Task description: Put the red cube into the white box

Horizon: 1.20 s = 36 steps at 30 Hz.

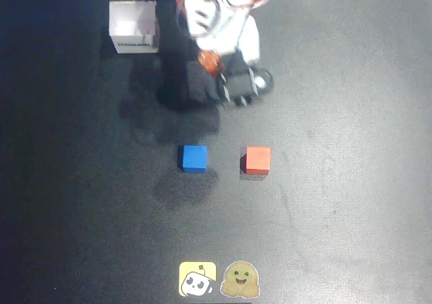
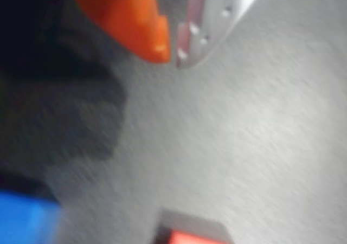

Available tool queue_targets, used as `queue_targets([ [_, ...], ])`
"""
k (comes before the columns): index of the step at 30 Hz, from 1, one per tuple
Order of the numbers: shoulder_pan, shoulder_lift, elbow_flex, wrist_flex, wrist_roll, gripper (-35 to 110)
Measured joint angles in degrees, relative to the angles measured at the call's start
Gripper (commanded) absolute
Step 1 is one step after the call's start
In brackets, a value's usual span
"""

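While the gripper looks nearly pinched together, open table surrounds the red cube.

overhead view evenly lit, soft shadows on the table — wrist view heavily blurred.

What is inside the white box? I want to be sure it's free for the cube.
In the overhead view the white box shows bare white floor inside; the near wall hides a strip. The red cube sits outside.
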Motion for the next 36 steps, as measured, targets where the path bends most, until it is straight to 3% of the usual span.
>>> queue_targets([
  [9, -7.56, -20.65, -3.08, -15.29, 2.81, 17],
  [15, -8.44, -32.87, -8.00, -20.21, 3.96, 26],
  [36, -11.07, -45.97, -10.28, -32.26, 7.91, 26],
])
